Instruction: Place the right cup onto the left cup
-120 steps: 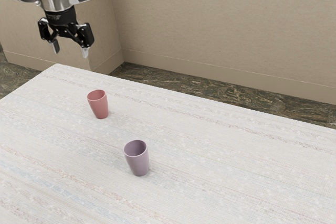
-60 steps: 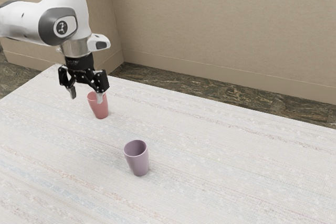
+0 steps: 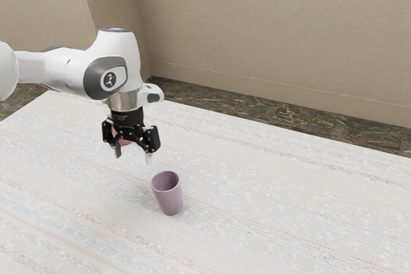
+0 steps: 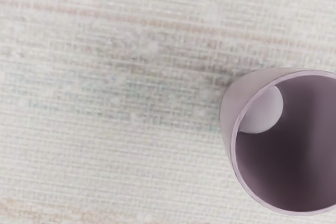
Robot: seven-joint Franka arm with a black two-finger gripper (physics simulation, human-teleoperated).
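My gripper [image 3: 133,157] hangs open above the table, its two fingertips apart with nothing between them, up and to the exterior view's left of the purple cup. The purple cup [image 3: 169,201] stands upright, mouth up; the wrist view also shows this purple cup [image 4: 240,98], looking down into its hollow inside. Behind the gripper, the pink cup [image 3: 126,142] is mostly hidden, with small parts of it visible around the black fingers.
A pale woven cloth with faint stripes covers the table [image 3: 270,203]. Beyond the table's far edge lie a dark patterned floor [image 3: 257,110] and a beige wall [image 3: 276,36].
The arm has come down and toward the exterior view's right, past the pink cup, and now covers most of it. Both cups have stayed where they were; the gripper has remained open.
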